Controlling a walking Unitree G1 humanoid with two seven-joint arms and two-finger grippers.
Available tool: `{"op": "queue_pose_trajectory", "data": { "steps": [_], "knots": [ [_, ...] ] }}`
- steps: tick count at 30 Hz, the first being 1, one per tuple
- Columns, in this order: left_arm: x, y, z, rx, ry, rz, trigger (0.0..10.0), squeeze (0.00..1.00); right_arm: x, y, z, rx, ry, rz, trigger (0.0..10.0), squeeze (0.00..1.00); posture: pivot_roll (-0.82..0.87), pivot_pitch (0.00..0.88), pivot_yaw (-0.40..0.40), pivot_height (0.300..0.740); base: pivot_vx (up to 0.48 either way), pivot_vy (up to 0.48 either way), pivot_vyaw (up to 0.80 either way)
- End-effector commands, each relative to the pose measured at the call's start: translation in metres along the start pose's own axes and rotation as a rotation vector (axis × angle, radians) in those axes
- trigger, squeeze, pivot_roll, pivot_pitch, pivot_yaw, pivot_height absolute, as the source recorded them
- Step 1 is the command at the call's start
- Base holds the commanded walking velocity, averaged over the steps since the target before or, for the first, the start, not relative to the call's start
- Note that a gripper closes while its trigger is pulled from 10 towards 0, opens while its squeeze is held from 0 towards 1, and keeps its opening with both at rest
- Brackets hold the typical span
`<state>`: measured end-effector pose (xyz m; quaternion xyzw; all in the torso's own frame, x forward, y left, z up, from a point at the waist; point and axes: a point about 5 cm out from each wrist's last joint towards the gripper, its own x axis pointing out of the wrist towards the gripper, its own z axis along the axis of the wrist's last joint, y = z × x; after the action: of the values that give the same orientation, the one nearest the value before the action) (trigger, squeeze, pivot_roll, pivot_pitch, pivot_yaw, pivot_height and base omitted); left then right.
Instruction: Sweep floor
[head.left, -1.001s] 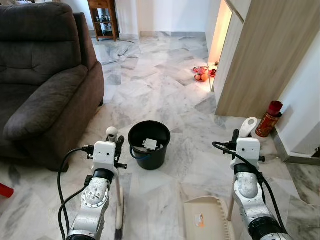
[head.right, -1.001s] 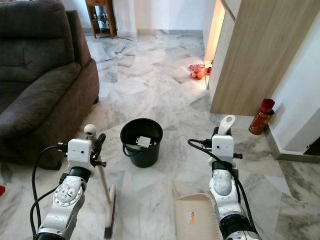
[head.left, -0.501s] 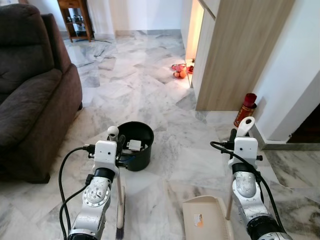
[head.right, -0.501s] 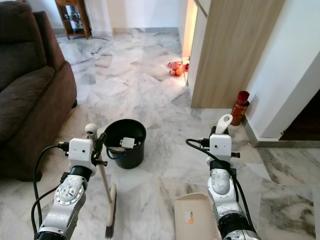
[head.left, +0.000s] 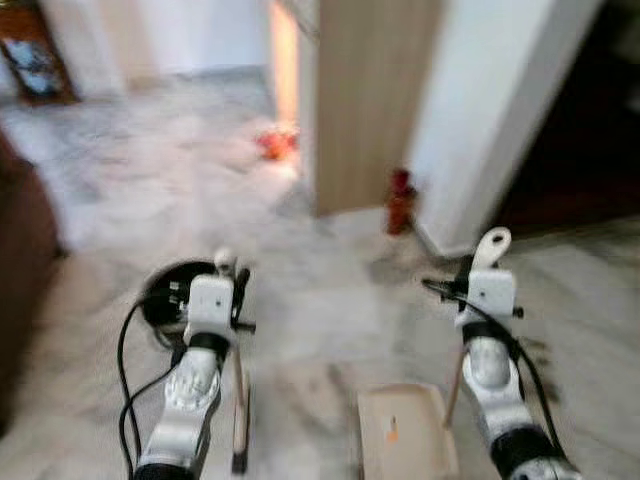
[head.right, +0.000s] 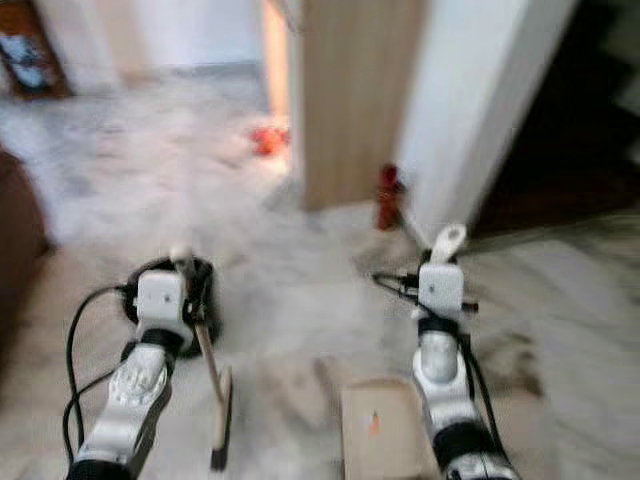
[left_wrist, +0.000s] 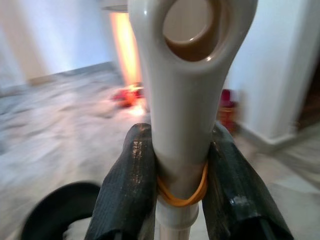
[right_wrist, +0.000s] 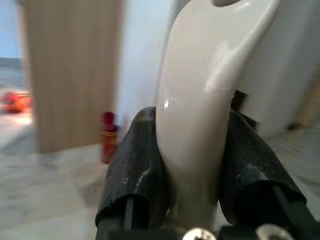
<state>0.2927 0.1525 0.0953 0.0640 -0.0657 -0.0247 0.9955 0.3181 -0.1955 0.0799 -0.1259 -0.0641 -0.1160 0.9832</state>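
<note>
Between my left gripper's two black fingers sits the broom handle, cream plastic, clamped tight just under its hanging loop, with an orange rubber band around the shaft at the pinch. From the head cameras that handle runs down from the gripper to the broom head resting on the floor beside my left arm. My right gripper is closed the same way on the dustpan handle, fingers pressed to both sides of the cream grip; the handle's looped tip sticks up above the wrist, and the dustpan tray lies flat on the marble floor just inside my right arm. Head views are motion-blurred. Behind my left wrist is a black bucket, partly hidden by the arm; contents can't be made out. Further ahead stands a wooden cabinet panel against a white wall, with a red canister on the floor at their foot. Some red-orange objects lie near a lit gap left of the panel, too blurred to identify. A dark sofa edge shows at far left.
</note>
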Motion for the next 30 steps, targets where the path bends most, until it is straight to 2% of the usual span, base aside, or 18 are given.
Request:
{"op": "queue_pose_trajectory", "data": {
  "steps": [1,30],
  "knots": [
    [0.0024,0.0029,0.0058,0.021,-0.031,0.001,10.0,0.0,0.0013,0.0015,0.0031,0.012,-0.013,-0.002,10.0,0.0,0.13,0.0,0.011,0.74,0.0,0.0,-0.8],
    [0.0032,0.0045,0.0062,0.028,-0.033,0.007,10.0,0.0,0.0014,0.0041,0.0028,0.015,-0.007,0.003,10.0,0.0,0.13,0.0,0.008,0.74,0.0,0.0,-0.8]
  ]
}}
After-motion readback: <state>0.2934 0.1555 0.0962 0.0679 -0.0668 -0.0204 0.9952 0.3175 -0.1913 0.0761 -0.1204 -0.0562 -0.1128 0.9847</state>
